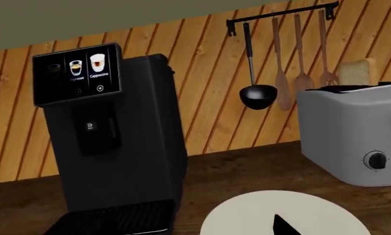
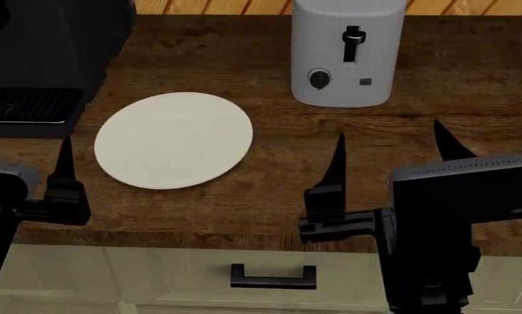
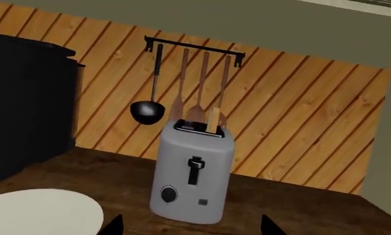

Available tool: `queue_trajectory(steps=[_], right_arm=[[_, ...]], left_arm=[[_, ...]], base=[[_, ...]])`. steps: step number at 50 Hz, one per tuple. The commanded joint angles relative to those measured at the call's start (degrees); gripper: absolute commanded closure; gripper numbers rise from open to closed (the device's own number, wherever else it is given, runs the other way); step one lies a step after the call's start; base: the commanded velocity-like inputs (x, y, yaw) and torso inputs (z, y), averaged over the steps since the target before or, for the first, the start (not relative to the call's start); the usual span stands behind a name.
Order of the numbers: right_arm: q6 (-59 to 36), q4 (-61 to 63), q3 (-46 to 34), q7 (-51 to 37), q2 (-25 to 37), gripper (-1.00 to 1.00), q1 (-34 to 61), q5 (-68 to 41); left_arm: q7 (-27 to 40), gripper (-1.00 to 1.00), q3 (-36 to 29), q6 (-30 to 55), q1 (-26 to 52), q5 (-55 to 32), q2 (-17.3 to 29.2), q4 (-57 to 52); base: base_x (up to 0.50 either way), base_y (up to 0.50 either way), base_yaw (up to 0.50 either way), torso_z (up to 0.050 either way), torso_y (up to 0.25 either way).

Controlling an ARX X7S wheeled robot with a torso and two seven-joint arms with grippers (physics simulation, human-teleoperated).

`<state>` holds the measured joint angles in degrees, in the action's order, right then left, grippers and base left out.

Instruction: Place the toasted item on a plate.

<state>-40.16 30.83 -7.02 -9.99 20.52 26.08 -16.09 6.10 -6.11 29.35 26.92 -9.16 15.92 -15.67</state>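
Observation:
The bread slice (image 1: pixel 359 72) stands upright in the slot of the grey toaster (image 2: pixel 344 55), its top poking out; it shows edge-on in the right wrist view (image 3: pixel 214 121) and is cut off in the head view. The cream plate (image 2: pixel 174 139) lies flat on the wooden counter, left of the toaster. My right gripper (image 2: pixel 392 154) is open and empty, hovering in front of the toaster. My left gripper (image 1: pixel 195 231) is open and empty near the plate's left edge; only one of its fingers (image 2: pixel 65 163) shows in the head view.
A black coffee machine (image 2: pixel 43 52) with a drip tray stands left of the plate. A ladle (image 3: pixel 148 111) and wooden utensils (image 3: pixel 199 93) hang on a rail on the slatted wall behind the toaster. The counter's front edge (image 2: pixel 200 239) runs above a drawer handle.

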Motion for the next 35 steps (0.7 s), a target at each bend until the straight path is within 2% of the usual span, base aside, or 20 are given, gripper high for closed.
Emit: queue_trajectory(steps=[1,10,12,26,35], right_arm=[[-6.0,4.4,1.5,-0.7,1.5,-1.00,3.6,-1.7],[-6.9,6.0,0.9,-0.7,1.7,-1.00,4.3,-2.1],[-6.6,5.5,0.6,-0.6,1.5,-1.00,4.5,-2.0],[-7.1,5.9,0.1,-0.7,1.7,-1.00,4.7,-2.4],[-8.9,7.1,-0.1,-0.8,1.9,-1.00,6.4,-3.1]], left_arm=[[0.6,-1.00,2.8,5.0,1.0,-1.6,2.2,-5.9],[0.6,-1.00,2.2,7.8,0.8,-3.0,1.8,-10.6],[0.1,-1.00,4.1,7.4,0.3,-5.8,0.3,-11.3],[1.3,-1.00,5.3,14.0,-5.1,-9.6,1.3,-23.9],[2.2,-1.00,6.3,17.1,-4.1,-10.8,2.0,-26.8]], base=[[0.00,0.00,0.00,0.000,0.000],[0.21,0.00,0.00,0.000,0.000],[0.24,0.00,0.00,0.000,0.000],[0.24,0.00,0.00,0.000,0.000],[0.24,0.00,0.00,0.000,0.000]])
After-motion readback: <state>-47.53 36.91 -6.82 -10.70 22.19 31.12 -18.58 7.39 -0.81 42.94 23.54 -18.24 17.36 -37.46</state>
